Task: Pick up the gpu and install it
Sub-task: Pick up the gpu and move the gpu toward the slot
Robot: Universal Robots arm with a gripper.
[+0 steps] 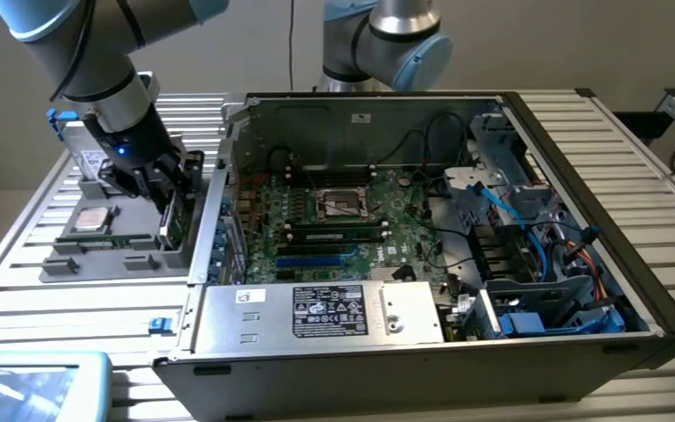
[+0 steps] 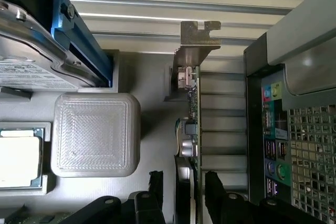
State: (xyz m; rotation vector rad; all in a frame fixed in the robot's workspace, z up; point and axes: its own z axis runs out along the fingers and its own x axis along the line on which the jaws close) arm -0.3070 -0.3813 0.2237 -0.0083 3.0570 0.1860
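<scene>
Green board seen edge-on: the gpu (image 2: 195,124) stands upright on its long edge in a slot of the grey holder (image 1: 91,264), along the holder's edge nearest the computer case (image 1: 431,220). Its metal bracket (image 2: 197,40) caps the end away from the pincer.

The pincer (image 2: 185,179) hangs directly over the card with its jaws apart. One black finger (image 2: 218,192) is on each flat face, and there is a visible gap on both sides. Nothing is clamped and the card is not lifted.

Handling, as a judgement:
- The card is likely light, thin and stiff, but fragile.
- Small parts and connectors stick out from the face.
- The contact edge sits down in the slot.
- Best hold is across the two flat faces at the free upper edge, on bare board and roughly mid-length, so the card does not swing.
- The bracket is sturdy, but it sits at one end, so a grip there would probably tip the card.
- A hard squeeze on the components risks damage.

Also in the holder, on the side away from the case, are a silver hard drive (image 2: 26,72) and a processor chip (image 1: 89,220). Both are apart from the card.

The holder rests on the slatted surface (image 1: 32,308) near the edge at the exterior view's left, just beside the open case. The motherboard inside the case is exposed.
</scene>
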